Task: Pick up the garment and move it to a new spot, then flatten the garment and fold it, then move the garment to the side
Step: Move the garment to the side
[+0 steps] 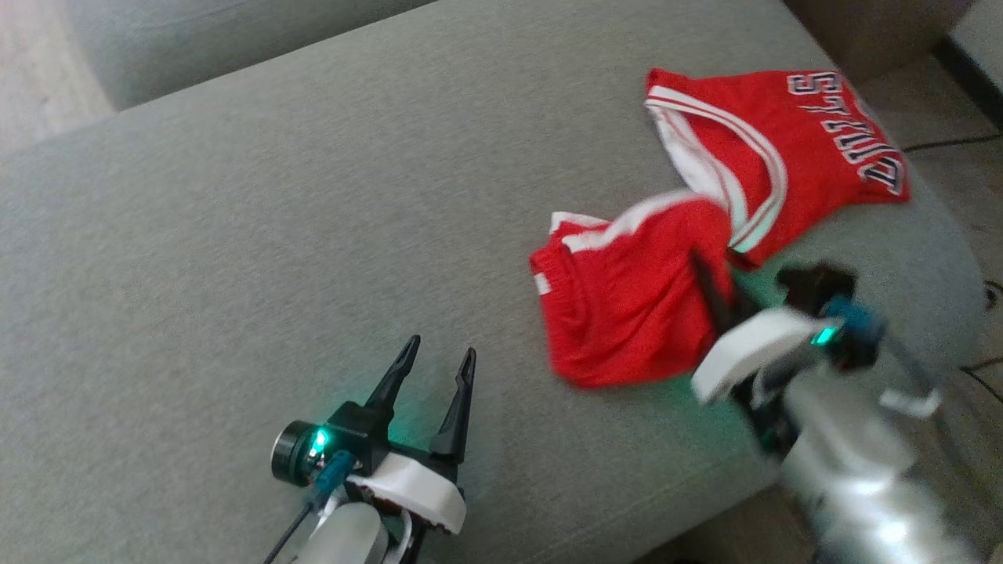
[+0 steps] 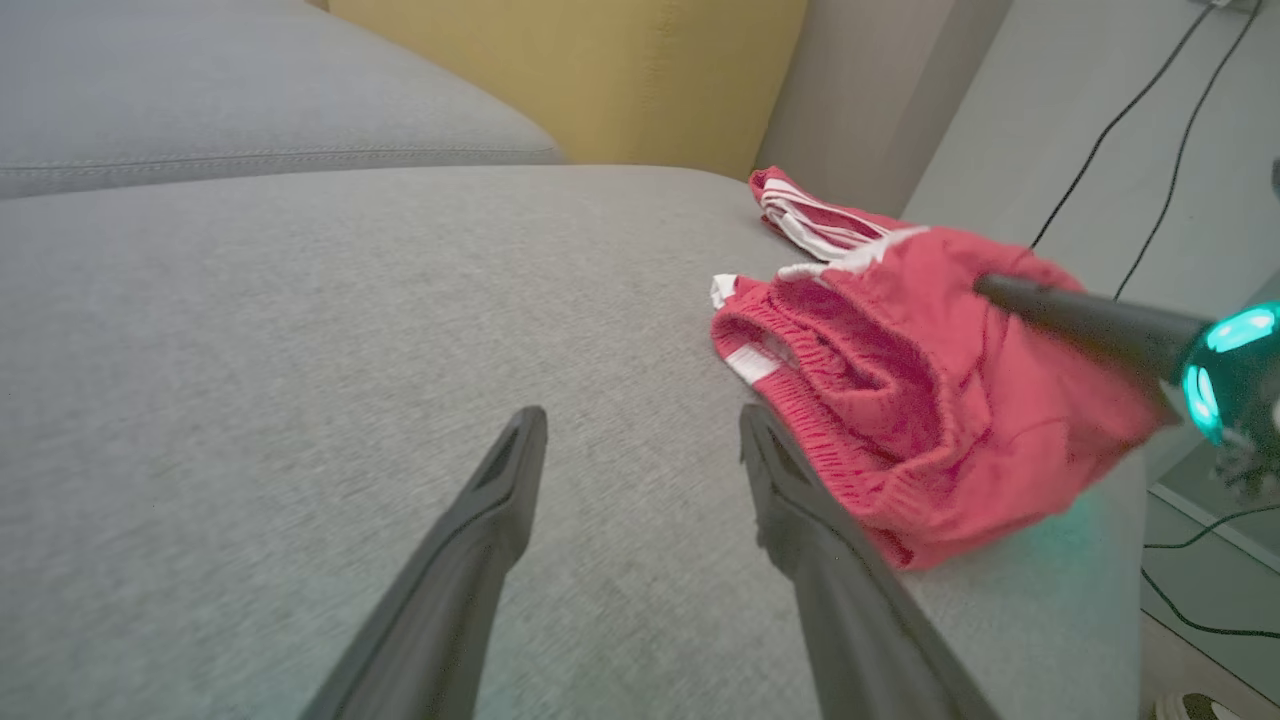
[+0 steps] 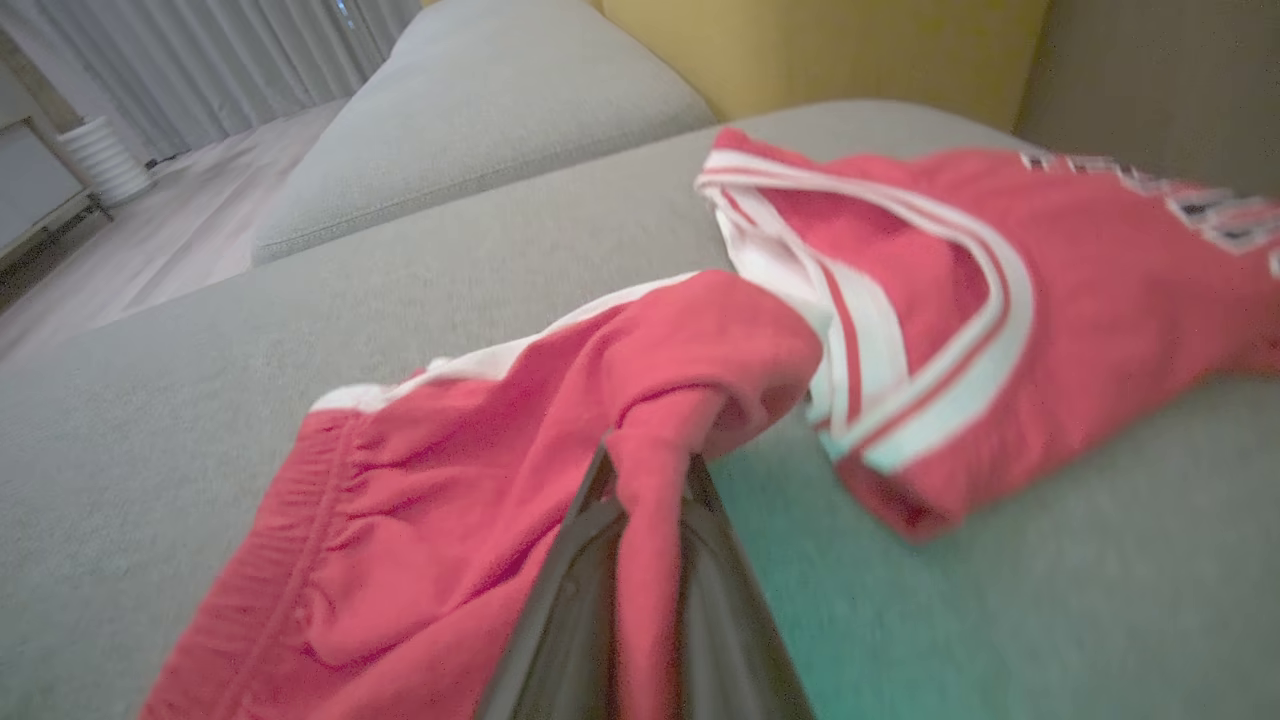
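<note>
Garment (image 1: 705,227) first: you will find the red shorts with white stripes toward 3 o'clock in your head view. They lie crumpled on the grey sofa cushion (image 1: 313,196), toward its right edge. A separate red jersey, with dark lettering on it, stretches toward 1 o'clock. The shorts are bunched toward 7 o'clock of that, nearer the robot.

Your right gripper (image 1: 703,266) comes in from 4 o'clock in that view, its dark fingers lying on the shorts. From the right wrist camera you see the right gripper (image 3: 650,480) pinched together on a raised fold of the garment (image 3: 430,520), with red cloth running down between the two fingers. The left wrist camera shows one of those fingers (image 2: 1080,315) reaching in from 3 o'clock across the top of the garment (image 2: 900,420). A green light (image 2: 1235,330) glows on the wrist behind it.

Your left gripper (image 1: 435,360) sits at 7 o'clock in the head view, fingers spread wide over bare cushion, well apart from the garment. In its own wrist view the left gripper (image 2: 640,420) points toward 12 o'clock. The elastic waistband (image 2: 835,450) lies just beside its right-hand finger, at 2 o'clock; you cannot tell from here whether they touch.
</note>
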Controlling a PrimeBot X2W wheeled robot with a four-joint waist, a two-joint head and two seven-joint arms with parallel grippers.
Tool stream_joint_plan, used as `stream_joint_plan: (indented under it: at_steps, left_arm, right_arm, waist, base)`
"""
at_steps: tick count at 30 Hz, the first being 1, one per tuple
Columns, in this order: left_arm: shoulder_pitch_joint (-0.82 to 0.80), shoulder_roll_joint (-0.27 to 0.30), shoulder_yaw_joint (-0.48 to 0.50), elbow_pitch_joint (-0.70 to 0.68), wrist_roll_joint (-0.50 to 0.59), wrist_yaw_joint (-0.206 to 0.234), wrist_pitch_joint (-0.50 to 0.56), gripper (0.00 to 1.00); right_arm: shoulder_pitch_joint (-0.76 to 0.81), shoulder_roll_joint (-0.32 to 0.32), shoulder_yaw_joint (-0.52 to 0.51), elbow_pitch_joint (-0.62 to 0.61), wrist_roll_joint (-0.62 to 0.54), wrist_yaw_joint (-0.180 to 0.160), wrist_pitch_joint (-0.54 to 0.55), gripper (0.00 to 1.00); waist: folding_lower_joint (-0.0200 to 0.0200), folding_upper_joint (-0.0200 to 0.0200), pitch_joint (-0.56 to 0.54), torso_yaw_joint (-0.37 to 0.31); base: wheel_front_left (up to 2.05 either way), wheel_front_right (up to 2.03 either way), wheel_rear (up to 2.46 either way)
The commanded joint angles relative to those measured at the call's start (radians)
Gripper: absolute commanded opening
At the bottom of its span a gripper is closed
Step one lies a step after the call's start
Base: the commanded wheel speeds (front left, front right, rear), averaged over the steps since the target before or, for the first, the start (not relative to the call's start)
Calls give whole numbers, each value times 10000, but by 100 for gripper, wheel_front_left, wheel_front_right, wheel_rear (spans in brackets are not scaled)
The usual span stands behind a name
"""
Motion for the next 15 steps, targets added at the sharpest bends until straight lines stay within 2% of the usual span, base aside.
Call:
stream_joint_plan:
  at_steps: [1,6,13,14,15]
  left_arm:
    - [-196,33,186,-213,83,-10,-95,100]
    - [-153,33,146,-147,106,13,-95,100]
    - [-235,33,287,-192,174,97,-95,100]
    - [-251,33,340,-213,180,117,-95,100]
    - [-265,33,386,-220,198,125,-95,100]
  right_arm:
    - [-745,-321,159,-372,-95,65,15,0]
    - [-1894,-1618,-152,22,-549,65,471,0]
    - [-3088,-3124,-1358,1672,-1598,65,746,0]
    - [-3214,-3228,-1567,1901,-1775,65,674,6]
    - [-3314,-3301,-1724,2126,-1988,65,627,69]
  waist:
    - [1,0,150,312]
    - [1,0,380,952]
    - [1,0,655,1560]
    - [1,0,676,1596]
    - [1,0,692,1619]
  base:
    - [0,0,0]
    - [0,0,0]
    - [0,0,0]
    - [0,0,0]
    - [0,0,0]
